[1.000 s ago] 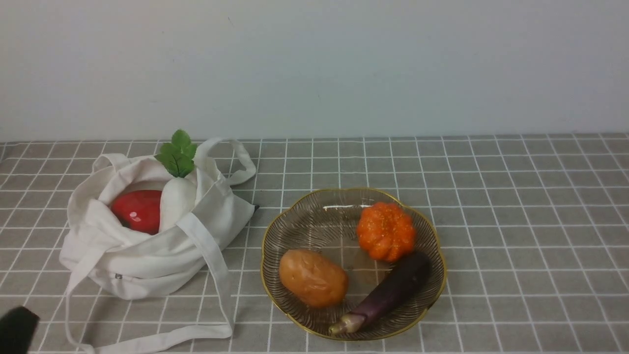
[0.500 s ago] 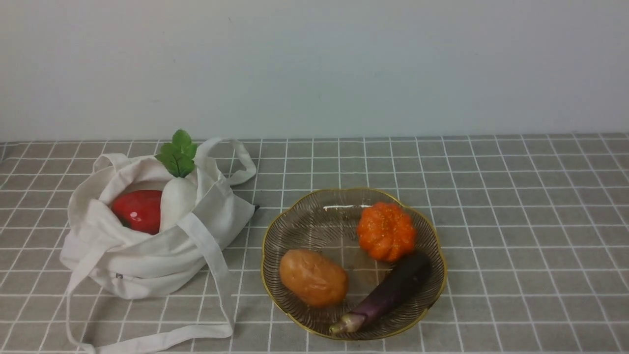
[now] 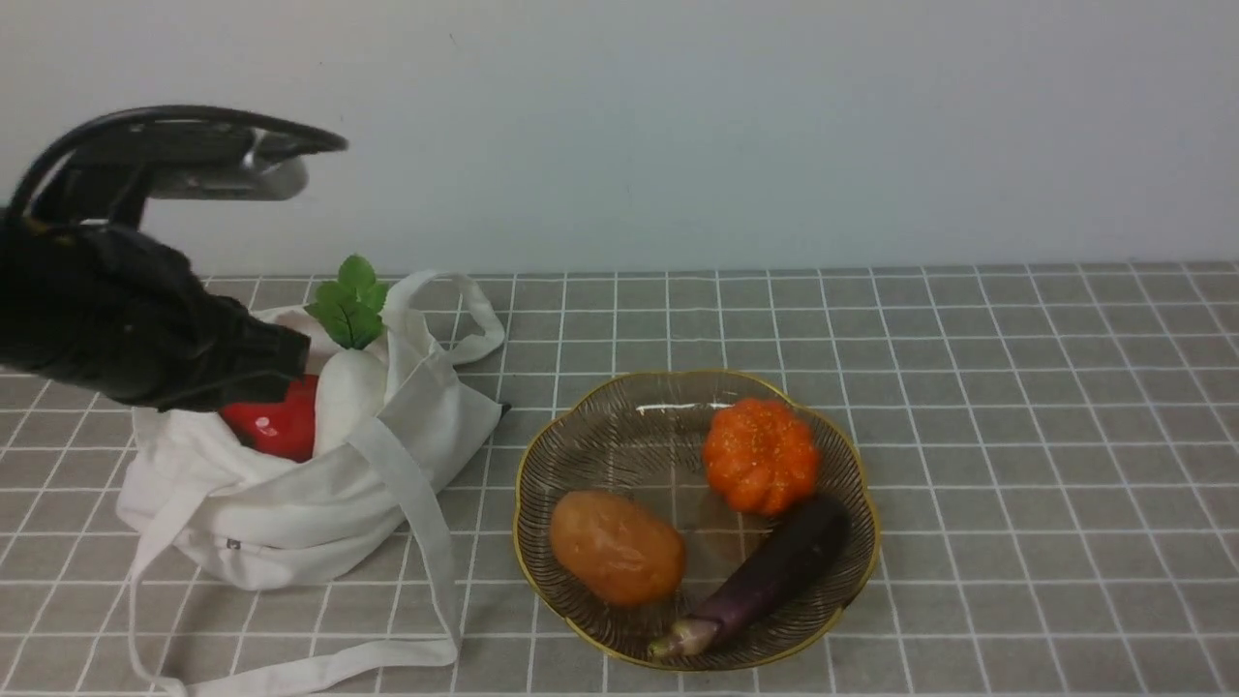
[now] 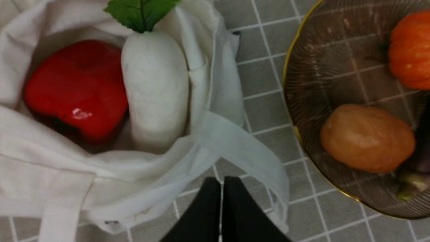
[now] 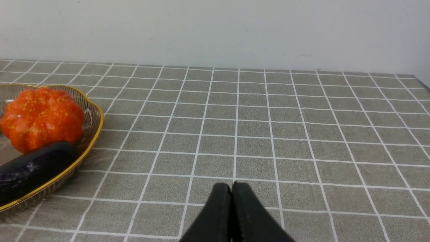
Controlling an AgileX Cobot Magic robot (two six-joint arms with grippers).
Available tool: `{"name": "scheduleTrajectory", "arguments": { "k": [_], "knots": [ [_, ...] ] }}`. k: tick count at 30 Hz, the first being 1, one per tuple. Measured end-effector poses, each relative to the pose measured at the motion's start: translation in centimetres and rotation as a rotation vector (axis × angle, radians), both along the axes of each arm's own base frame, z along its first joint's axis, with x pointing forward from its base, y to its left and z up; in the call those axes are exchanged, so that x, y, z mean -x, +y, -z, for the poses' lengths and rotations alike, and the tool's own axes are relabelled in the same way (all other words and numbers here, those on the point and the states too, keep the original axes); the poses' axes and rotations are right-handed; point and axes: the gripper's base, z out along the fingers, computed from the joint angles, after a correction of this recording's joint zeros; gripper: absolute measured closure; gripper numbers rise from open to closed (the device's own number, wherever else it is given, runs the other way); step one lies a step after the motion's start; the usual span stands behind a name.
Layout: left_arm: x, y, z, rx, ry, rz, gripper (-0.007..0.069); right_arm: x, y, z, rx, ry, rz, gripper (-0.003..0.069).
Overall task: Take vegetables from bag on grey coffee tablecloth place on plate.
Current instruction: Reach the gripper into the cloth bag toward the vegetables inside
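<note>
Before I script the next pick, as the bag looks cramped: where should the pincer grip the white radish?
Probably mid-body on the white radish, from above through the open bag: it lies exposed, the red vegetable close beside; its leaves look flimsy.

Bag: we see the cloth bag [image 4: 50, 174] lying open on the checked tablecloth [image 4: 265, 111].
Inside: we find a red vegetable [image 4: 75, 89] touching a white radish [image 4: 155, 90].
Plate: the plate [image 4: 315, 67], just beside the bag, holds a potato [image 4: 368, 137] and a pumpkin [image 4: 411, 50].
Left claw: we see the left claw [image 4: 221, 179] pressed together, empty, near the strap [image 4: 242, 148].
</note>
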Motion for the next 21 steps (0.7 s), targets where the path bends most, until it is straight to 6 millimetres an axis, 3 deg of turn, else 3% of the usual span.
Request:
{"name": "scheduleTrajectory", "arguments": {
  "k": [3, 11, 14, 21],
  "knots": [
    [-2.6, 0.0, 1.1, -0.016, 0.032, 0.004, 0.0629, 0.0, 0.0, 0.0, 0.0, 0.0, 0.0, 0.0678],
    [-6.2, 0.1, 3.3, -0.031, 0.008, -0.028, 0.0594, 0.0, 0.0, 0.0, 0.0, 0.0, 0.0, 0.0678],
    [-7.0, 0.2, 4.1, -0.045, -0.013, -0.041, 0.0529, 0.0, 0.0, 0.0, 0.0, 0.0, 0.0, 0.0678],
    [-8.6, 0.3, 7.1, -0.059, 0.014, -0.059, 0.0193, 0.0, 0.0, 0.0, 0.0, 0.0, 0.0, 0.0678]
  ]
}}
